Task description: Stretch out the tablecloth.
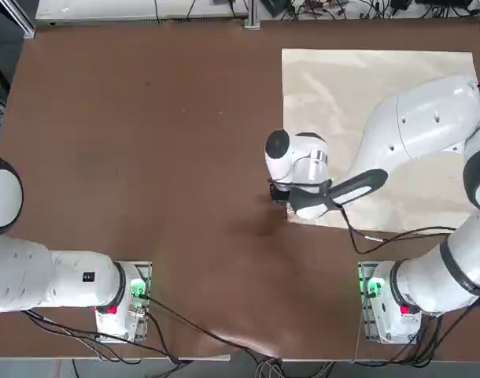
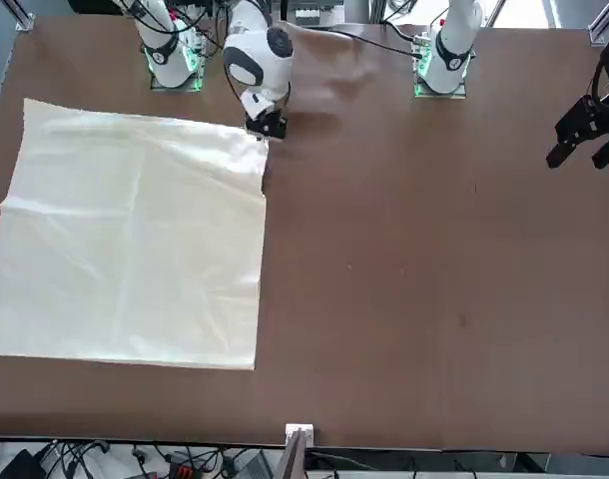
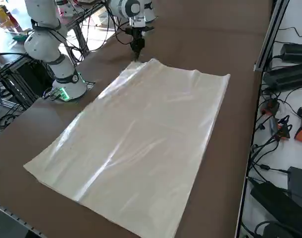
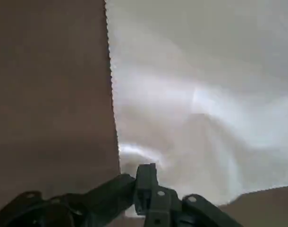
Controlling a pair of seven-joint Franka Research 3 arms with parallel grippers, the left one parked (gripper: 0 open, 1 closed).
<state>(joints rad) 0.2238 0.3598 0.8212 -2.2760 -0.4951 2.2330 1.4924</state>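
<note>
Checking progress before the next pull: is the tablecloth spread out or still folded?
Spread flat: the tablecloth lies as one open rectangle on the table, softly creased; the right gripper pinches its near corner.

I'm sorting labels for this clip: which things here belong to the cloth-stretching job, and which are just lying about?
Job:
- tablecloth, spread flat
- right gripper, shut on the tablecloth's corner nearest the robot

Just about:
- cables and gear on the bench beside the table
- brown table

The tablecloth (image 2: 135, 235) lies flat on the table (image 2: 434, 279).
</note>
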